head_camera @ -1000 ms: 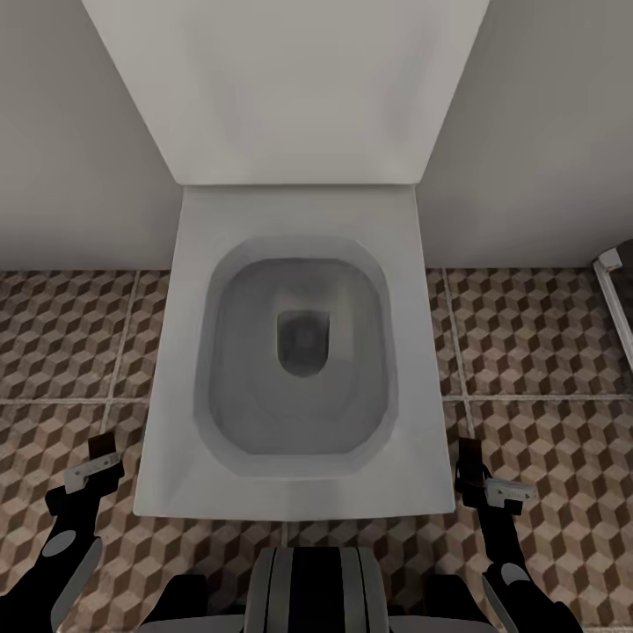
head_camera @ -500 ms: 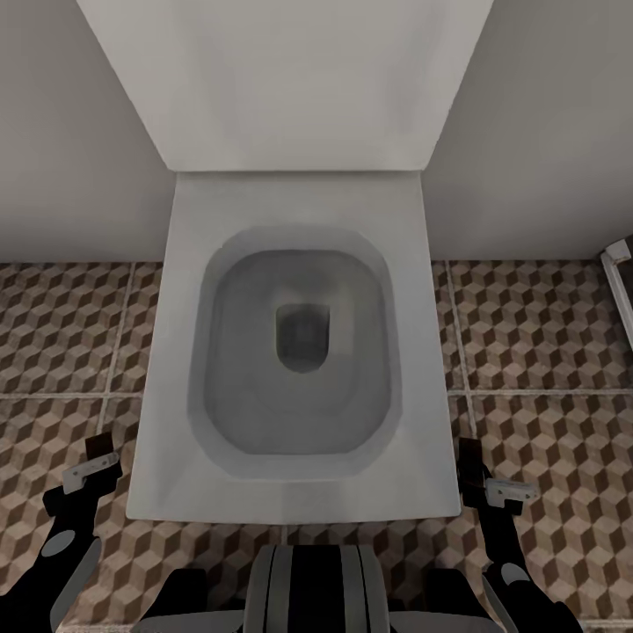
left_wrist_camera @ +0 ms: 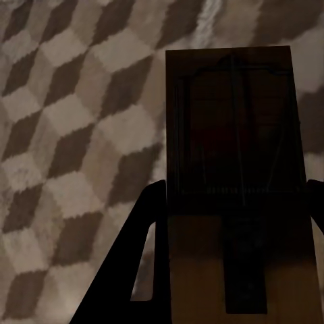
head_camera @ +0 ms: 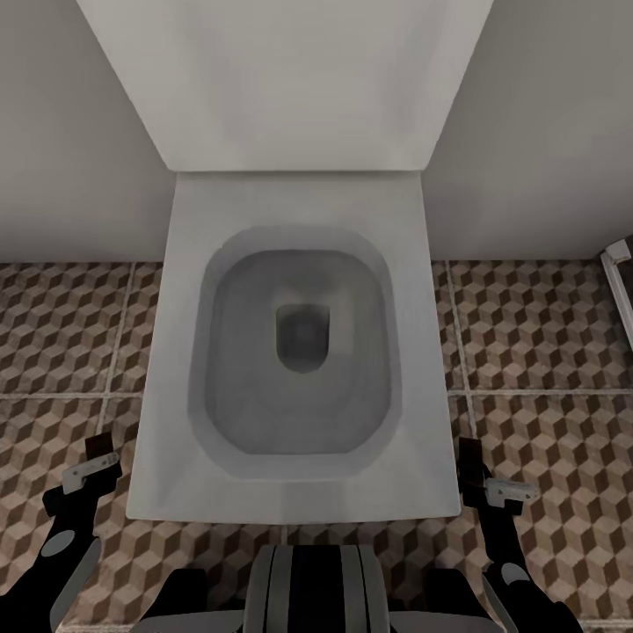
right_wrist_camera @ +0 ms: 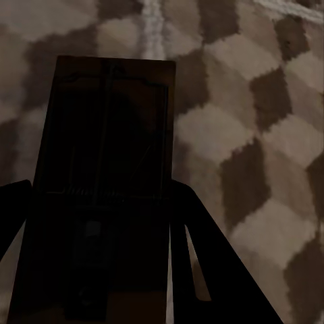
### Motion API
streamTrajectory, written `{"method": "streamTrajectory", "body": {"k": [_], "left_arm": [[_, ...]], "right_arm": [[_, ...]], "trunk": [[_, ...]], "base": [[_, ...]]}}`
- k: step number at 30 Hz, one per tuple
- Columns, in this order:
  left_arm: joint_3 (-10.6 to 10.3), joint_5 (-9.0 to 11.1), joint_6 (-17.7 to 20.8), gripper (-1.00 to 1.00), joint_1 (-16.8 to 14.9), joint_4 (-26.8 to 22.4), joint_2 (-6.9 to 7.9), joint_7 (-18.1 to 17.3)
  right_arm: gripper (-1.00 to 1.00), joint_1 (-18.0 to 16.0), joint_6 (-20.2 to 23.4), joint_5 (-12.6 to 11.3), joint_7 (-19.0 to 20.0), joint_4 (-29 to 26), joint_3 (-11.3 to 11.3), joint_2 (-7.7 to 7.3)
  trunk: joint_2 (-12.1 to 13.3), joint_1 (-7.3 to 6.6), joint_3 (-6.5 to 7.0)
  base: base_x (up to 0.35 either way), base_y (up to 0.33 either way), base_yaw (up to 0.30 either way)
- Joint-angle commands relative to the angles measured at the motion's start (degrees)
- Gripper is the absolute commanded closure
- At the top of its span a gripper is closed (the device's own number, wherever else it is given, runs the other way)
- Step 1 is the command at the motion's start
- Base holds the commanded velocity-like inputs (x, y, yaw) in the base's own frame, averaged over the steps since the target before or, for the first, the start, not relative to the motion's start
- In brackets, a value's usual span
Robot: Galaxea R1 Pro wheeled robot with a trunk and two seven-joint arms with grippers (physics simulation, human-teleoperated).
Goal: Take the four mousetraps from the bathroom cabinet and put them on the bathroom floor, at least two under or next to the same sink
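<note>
Two mousetraps show, one in each gripper. In the left wrist view a flat wooden mousetrap point(left_wrist_camera: 233, 155) with dark wire parts sits between the fingers of my left gripper point(left_wrist_camera: 229, 256), which is shut on it, above the cube-patterned bathroom floor point(left_wrist_camera: 74, 135). My right gripper point(right_wrist_camera: 101, 256) is likewise shut on another mousetrap point(right_wrist_camera: 104, 175). In the head view the left gripper point(head_camera: 99, 453) hangs low by the toilet's left front corner and the right gripper point(head_camera: 470, 462) by its right front corner. The cabinet is out of view.
A white toilet point(head_camera: 299, 202) with its lid up against the grey wall point(head_camera: 61, 158) stands straight ahead, between my arms. Patterned floor tiles point(head_camera: 545, 334) lie on both sides of it. A white-edged fixture point(head_camera: 618, 281) shows at the right border.
The head view shifted slightly a second ago, so the toilet sits a little higher and larger in the picture. Since half a second ago nothing has moved; both grippers keep their mousetraps.
</note>
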Motion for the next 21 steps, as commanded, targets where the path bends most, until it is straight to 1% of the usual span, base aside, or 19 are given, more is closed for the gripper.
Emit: {"method": "streamTrajectory", "body": {"k": [1,5,8,13,17,21], "left_arm": [[-0.14,0.48,-0.24,1.00,-0.01,0.00,0.05,0.27],[-0.14,0.45,-0.24,1.00,-0.01,-0.01,0.07,0.27],[-0.12,0.42,-0.24,1.00,-0.01,-0.02,0.08,0.27],[-0.06,0.39,-0.23,1.00,-0.03,0.02,0.16,0.27],[-0.12,0.39,-0.17,1.00,-0.01,0.05,0.16,0.27],[-0.20,0.39,-0.16,1.00,-0.01,0.06,0.09,0.27]], "right_arm": [[1.00,-0.02,-0.12,0.41,-0.16,0.04,-0.13,0.02],[1.00,-0.02,-0.14,0.44,-0.18,0.04,-0.13,-0.01],[1.00,-0.02,-0.18,0.47,-0.19,0.04,-0.13,-0.43],[1.00,-0.02,-0.14,0.48,-0.19,-0.04,-0.13,-2.13],[1.00,-0.02,-0.12,0.48,-0.19,-0.05,-0.13,-2.63],[1.00,-0.02,-0.11,0.48,-0.19,-0.05,-0.13,-2.70]], "trunk": [[-0.01,-0.01,-0.02],[-0.01,-0.01,-0.02],[-0.01,-0.01,-0.02],[-0.01,-0.01,-0.02],[-0.01,-0.01,-0.02],[-0.06,0.10,-0.91]], "base": [[0.000,0.000,0.000],[0.000,0.000,0.000],[0.000,0.000,0.000],[0.000,0.000,0.000],[0.000,0.000,0.000],[0.000,0.000,0.000]]}}
